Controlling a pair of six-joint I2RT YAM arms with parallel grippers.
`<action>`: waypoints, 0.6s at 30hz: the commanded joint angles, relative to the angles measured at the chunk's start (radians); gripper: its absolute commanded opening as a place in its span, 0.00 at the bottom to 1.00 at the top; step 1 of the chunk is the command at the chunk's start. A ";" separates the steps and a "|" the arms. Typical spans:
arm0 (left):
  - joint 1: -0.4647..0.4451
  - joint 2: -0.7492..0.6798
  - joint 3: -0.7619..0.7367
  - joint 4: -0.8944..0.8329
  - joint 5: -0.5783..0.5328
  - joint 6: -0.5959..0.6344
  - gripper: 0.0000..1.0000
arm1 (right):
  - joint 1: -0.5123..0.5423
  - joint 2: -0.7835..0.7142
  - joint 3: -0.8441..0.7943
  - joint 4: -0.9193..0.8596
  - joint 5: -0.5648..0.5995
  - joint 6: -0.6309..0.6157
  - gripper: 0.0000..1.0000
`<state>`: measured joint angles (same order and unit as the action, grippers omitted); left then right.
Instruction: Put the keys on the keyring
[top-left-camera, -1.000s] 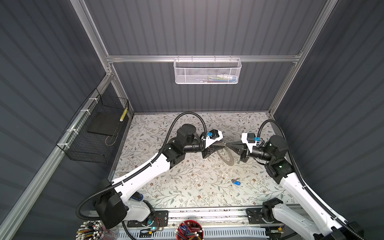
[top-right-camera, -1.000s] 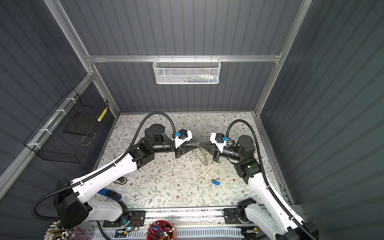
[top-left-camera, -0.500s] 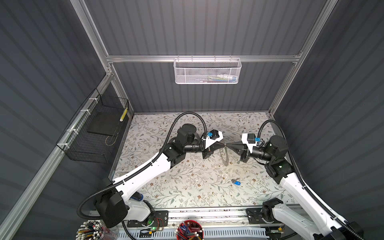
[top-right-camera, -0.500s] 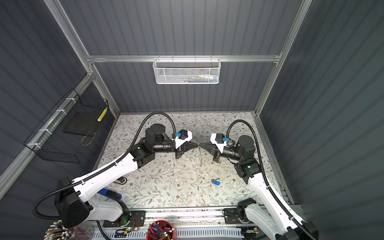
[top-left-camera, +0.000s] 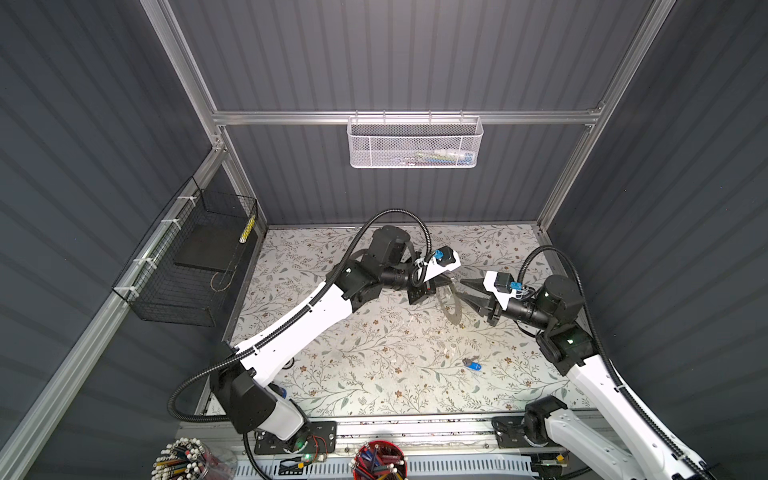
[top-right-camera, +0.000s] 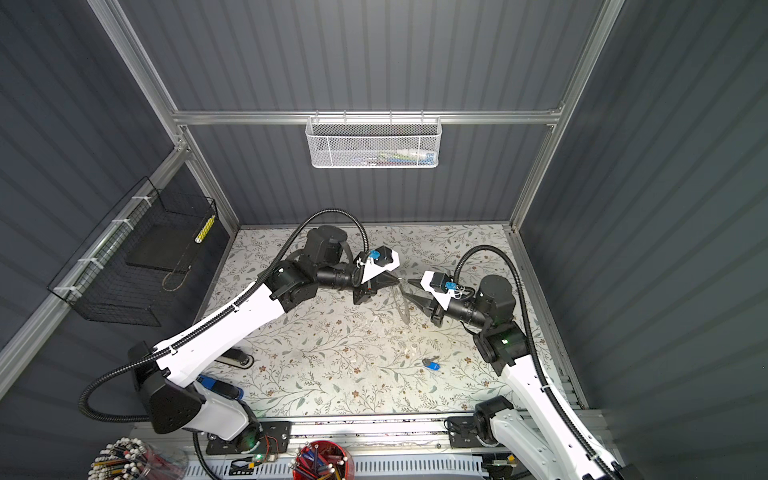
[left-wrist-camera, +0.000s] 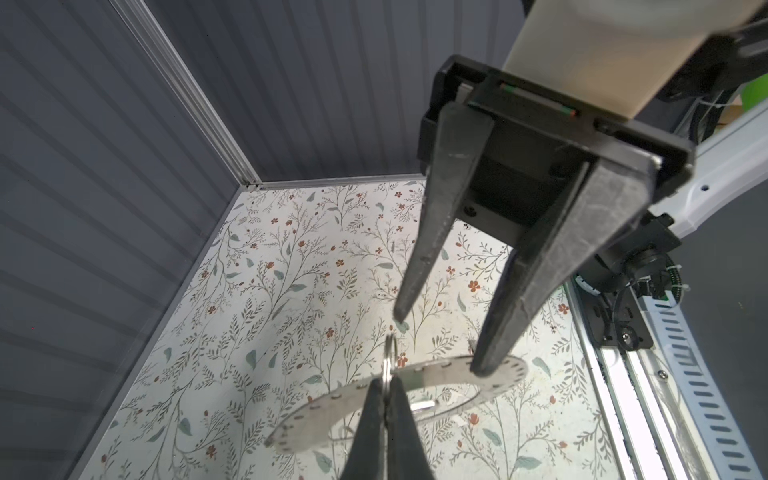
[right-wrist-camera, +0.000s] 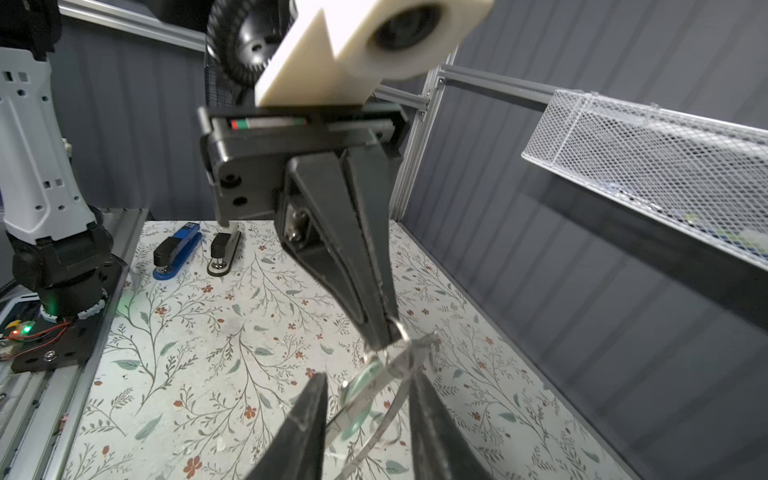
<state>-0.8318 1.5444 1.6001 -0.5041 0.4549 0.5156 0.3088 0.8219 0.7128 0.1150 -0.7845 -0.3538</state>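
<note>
My left gripper (top-left-camera: 451, 282) (top-right-camera: 397, 280) (left-wrist-camera: 387, 380) (right-wrist-camera: 380, 343) is shut on the small wire loop at the top of the keyring (top-left-camera: 451, 305) (top-right-camera: 401, 307) (left-wrist-camera: 324, 409) (right-wrist-camera: 390, 415). The wide grey band hangs from that loop above the table. A mint-green-tagged key (right-wrist-camera: 361, 386) hangs on it beside the band. My right gripper (top-left-camera: 465, 291) (top-right-camera: 408, 289) (left-wrist-camera: 440, 343) (right-wrist-camera: 368, 376) is open, with one finger on each side of the ring and key and touching neither. The blue-tagged key (top-left-camera: 472, 365) (top-right-camera: 431, 365) lies alone on the floral tabletop nearer the front.
A blue stapler (right-wrist-camera: 176, 249) (top-right-camera: 220, 384) and a black one (right-wrist-camera: 224, 253) (top-right-camera: 237, 359) sit by the left arm's base. A white mesh basket (top-left-camera: 415, 143) hangs on the back wall, a black wire basket (top-left-camera: 195, 257) on the left wall. Pen cups (top-left-camera: 380, 461) stand at the front.
My left gripper has closed on the keyring's loop. My right gripper, shut on the ring before, has opened and drawn back slightly. The ring now hangs from the left gripper alone.
</note>
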 joint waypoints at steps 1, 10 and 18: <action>-0.019 0.030 0.101 -0.229 -0.064 0.096 0.00 | 0.005 -0.012 0.028 -0.069 0.054 -0.059 0.29; -0.063 0.111 0.238 -0.361 -0.113 0.139 0.00 | 0.030 0.001 0.009 0.008 0.084 -0.025 0.22; -0.080 0.128 0.276 -0.374 -0.117 0.146 0.00 | 0.074 0.024 0.002 0.018 0.126 -0.026 0.21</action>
<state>-0.9039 1.6638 1.8233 -0.8520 0.3347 0.6376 0.3740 0.8410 0.7147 0.1127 -0.6941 -0.3855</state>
